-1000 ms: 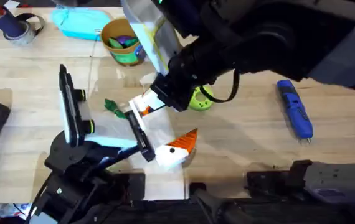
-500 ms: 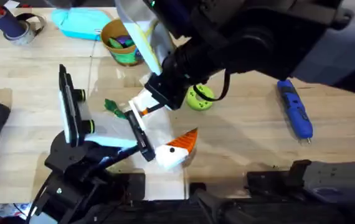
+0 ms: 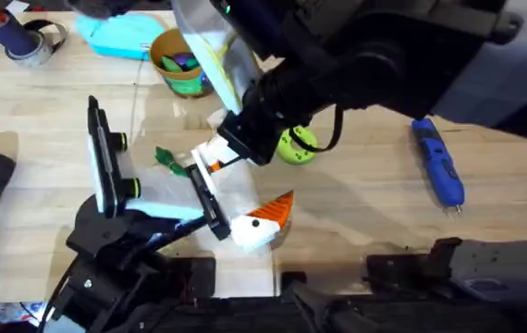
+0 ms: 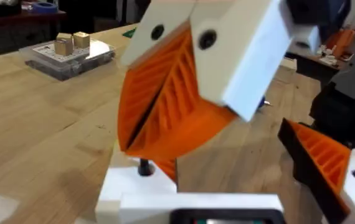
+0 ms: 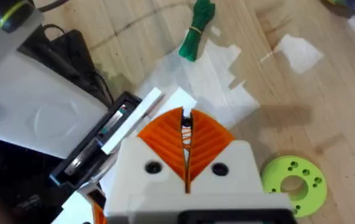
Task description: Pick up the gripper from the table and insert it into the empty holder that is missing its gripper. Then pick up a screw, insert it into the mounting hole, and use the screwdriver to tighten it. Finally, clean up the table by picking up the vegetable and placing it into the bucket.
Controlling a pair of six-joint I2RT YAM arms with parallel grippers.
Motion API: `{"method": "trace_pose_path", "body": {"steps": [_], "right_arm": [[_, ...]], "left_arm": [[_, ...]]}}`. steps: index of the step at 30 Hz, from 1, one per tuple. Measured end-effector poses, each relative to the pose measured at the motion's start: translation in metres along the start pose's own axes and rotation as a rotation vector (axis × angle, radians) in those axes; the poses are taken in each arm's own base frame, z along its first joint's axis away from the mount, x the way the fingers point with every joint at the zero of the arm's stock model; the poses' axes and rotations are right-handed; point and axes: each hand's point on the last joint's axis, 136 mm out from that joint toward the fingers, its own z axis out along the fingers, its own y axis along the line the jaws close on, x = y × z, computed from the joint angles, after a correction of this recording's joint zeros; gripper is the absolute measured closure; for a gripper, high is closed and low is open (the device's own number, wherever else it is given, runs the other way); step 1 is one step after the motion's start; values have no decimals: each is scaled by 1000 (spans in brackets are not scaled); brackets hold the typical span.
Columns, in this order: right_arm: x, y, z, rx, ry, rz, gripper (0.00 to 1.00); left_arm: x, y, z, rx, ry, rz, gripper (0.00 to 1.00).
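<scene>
The right gripper (image 5: 185, 146), orange pads pinched on the small white plastic gripper part (image 3: 210, 153), could jam it crooked against the black holder rail (image 3: 206, 199); left fingers: open, holding nothing.

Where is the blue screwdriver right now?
In the overhead view the screwdriver lies on the table's right side, by itself, well to the right of the green ring.
</scene>
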Motion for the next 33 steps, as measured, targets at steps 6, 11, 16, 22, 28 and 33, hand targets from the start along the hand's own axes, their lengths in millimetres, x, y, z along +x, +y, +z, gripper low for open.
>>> {"method": "trace_pose_path", "body": {"steps": [6,11,16,22,28,33], "right_arm": [[0,0,1,0,3,1,995],[-1,0,6,-4,9,-3,995],[-2,1,6,-4,8,-4,995],[-2,1,7,-4,8,-3,995],[-1,-1,7,10,9,-5,995],[-1,-1,7,16,11,-7,995]], "left_arm": [[0,0,0,0,0,-1,7],[0,0,0,0,0,-13,7],[0,0,0,0,0,-16,7],[0,0,0,0,0,-16,7],[0,0,0,0,0,-16,7],[0,0,0,0,0,-19,7]]}}
